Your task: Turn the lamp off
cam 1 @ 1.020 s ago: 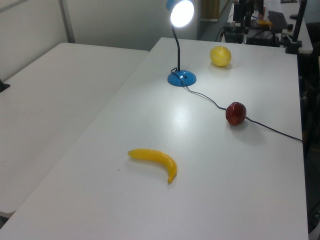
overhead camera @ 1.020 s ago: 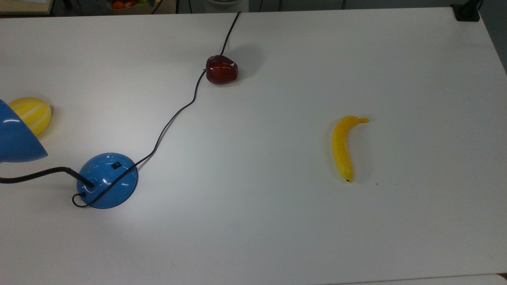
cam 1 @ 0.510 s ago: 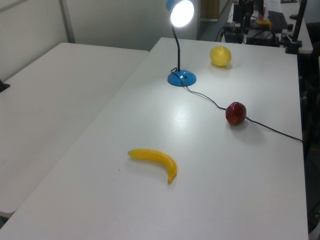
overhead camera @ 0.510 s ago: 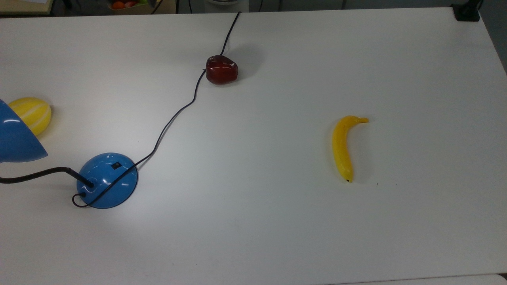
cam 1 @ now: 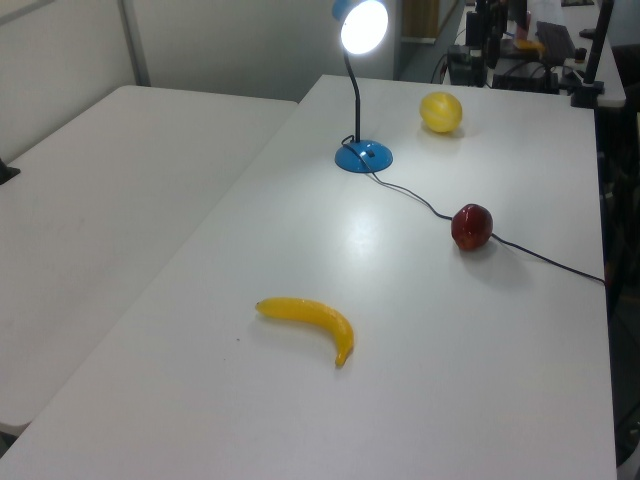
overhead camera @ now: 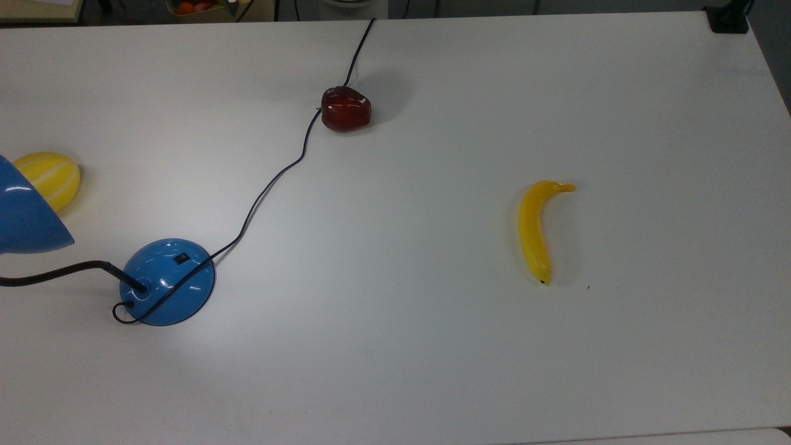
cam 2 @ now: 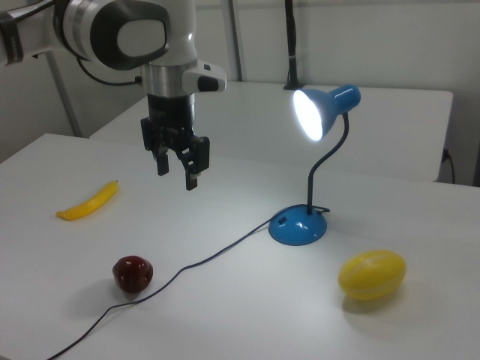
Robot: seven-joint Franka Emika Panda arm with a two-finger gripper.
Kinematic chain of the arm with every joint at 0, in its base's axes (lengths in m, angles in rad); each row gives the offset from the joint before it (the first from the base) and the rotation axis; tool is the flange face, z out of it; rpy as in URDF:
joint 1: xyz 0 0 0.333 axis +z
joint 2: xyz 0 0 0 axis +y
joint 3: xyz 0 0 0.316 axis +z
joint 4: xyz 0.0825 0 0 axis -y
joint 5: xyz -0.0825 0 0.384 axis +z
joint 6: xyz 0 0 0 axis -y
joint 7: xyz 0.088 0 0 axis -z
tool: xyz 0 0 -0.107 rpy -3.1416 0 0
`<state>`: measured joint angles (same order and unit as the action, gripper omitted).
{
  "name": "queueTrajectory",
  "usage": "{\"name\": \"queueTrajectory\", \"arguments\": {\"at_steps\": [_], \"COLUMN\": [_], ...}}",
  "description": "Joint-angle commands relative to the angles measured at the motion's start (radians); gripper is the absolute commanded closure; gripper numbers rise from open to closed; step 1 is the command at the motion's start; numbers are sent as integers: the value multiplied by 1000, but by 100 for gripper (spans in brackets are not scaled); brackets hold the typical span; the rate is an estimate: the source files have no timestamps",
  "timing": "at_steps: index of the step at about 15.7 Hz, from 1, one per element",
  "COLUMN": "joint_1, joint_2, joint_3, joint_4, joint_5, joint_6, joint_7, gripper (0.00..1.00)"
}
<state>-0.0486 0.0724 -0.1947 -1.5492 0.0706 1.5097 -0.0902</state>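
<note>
We see the lamp [cam 2: 319, 150] lit on the white table [overhead camera: 432, 346]. Our gripper [cam 2: 177, 171] hangs above the table, fingers apart and empty.

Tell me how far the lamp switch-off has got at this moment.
Nothing done: the glossy blue desk lamp is lit. In hand: the gripper hangs open and empty above the white table, apart from the lamp. Left: reaching the small black switch on the dome base and pressing it.

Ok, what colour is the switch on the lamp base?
Black, on the blue base; the switch shows best in the top view.
</note>
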Motion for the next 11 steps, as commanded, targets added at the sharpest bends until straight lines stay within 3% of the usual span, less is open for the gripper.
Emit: {"name": "queueTrajectory", "arguments": {"at_steps": [1, 4, 11], "joint_1": [4, 4, -5], "joint_2": [1, 21, 119], "joint_3": [-6, -6, -6], "joint_4": [5, 3, -6], "joint_5": [17, 31, 34], "joint_6": [36, 84, 298], "joint_7": [35, 66, 243], "gripper": [78, 99, 100]}}
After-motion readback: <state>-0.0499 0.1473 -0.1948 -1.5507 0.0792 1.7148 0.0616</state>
